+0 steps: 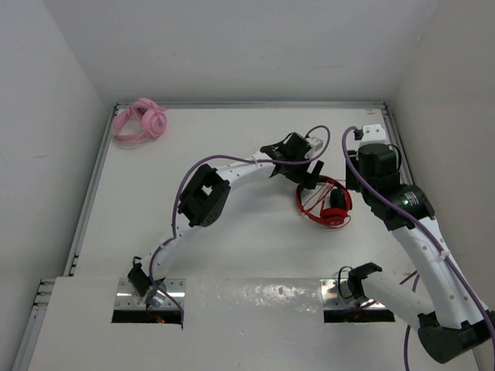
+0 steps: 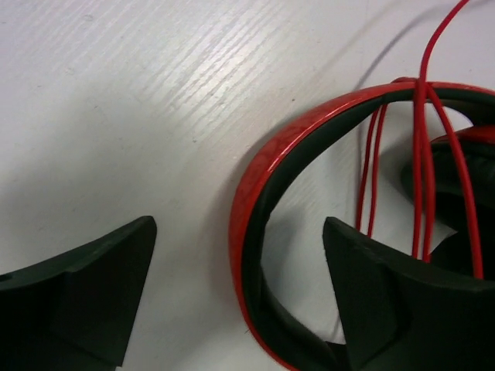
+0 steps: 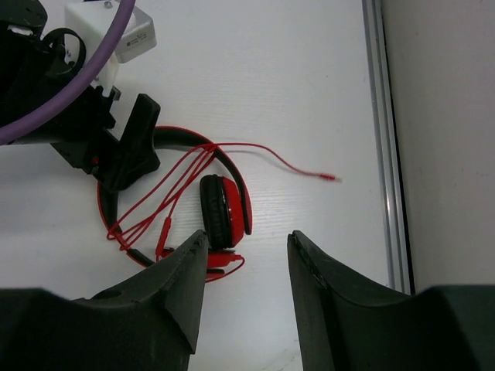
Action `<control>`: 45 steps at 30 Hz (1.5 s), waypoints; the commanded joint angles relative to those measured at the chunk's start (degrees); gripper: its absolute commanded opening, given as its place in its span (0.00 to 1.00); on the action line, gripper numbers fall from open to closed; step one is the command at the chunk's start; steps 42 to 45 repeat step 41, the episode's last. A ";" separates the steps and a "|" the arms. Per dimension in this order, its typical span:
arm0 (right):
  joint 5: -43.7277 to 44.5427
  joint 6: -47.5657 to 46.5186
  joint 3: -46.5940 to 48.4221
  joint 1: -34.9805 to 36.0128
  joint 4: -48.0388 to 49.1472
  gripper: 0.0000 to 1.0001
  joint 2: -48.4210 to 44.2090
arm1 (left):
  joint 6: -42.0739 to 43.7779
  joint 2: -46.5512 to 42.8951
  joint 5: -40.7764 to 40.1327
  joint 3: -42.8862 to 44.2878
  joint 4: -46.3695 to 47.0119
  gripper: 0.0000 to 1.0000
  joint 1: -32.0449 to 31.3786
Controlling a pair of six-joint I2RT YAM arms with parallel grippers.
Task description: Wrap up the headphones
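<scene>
The right gripper's [image 3: 246, 241] two black fingers [image 3: 155, 309] fill the foreground of its wrist view. They are spread apart with nothing between them, above the white table [image 3: 255, 69]. Just past their tips lie the red over-ear headphones [image 3: 224, 209], with one round earcup on edge straight ahead of the gap. The thin red cable [image 3: 271, 158] crosses the headband loop in several strands. Its loose plug end lies on the table beyond one fingertip, short of the metal rail [image 3: 379, 116].

Farther on, the left gripper [image 2: 240, 228] is also spread wide and straddles the black-and-red headband [image 2: 255, 193]. One finger sits inside the loop among the cable strands and the other is outside on bare table, so the band is not pinched. A pink coiled bundle [image 1: 141, 122] lies in the far corner, well apart from both grippers.
</scene>
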 commanded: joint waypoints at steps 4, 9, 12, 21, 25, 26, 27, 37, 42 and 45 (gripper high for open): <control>-0.45 4.22 -2.95 -0.15 1.35 0.47 -2.17 | 1.34 -13.67 -3.68 0.99 -3.16 0.99 5.40; -0.54 6.24 -6.56 -0.15 3.55 0.51 -2.70 | 7.40 -27.56 -4.91 -5.15 -8.34 1.00 13.31; -0.81 6.68 -7.62 -0.15 4.69 0.54 -2.79 | 12.67 -35.38 -8.33 -9.28 -11.60 1.00 17.79; 2.00 6.77 -8.85 -0.15 5.23 0.69 -1.91 | 18.66 -56.39 -14.93 -39.69 -12.41 1.00 36.49; 2.97 6.60 -9.99 -0.15 6.10 0.73 -2.70 | 16.47 -63.69 -14.93 -51.91 -8.72 1.00 42.93; 2.97 6.68 -10.25 -0.15 6.45 0.74 -2.88 | 16.12 -64.48 -14.93 -52.97 -7.06 1.00 44.68; 3.15 6.68 -10.69 -0.15 6.46 0.75 -2.96 | 15.33 -65.19 -14.85 -53.76 -6.70 1.00 45.31; 3.85 8.35 -13.15 -0.15 5.84 0.78 -5.60 | 14.97 -63.52 -12.65 -53.24 -6.52 0.98 46.10; 4.38 8.35 -13.33 -0.15 4.96 0.80 -6.39 | 14.19 -63.44 -12.12 -52.90 -6.34 0.98 46.19; 4.38 8.35 -13.33 -0.15 4.96 0.80 -6.39 | 14.19 -63.44 -12.12 -52.90 -6.34 0.98 46.19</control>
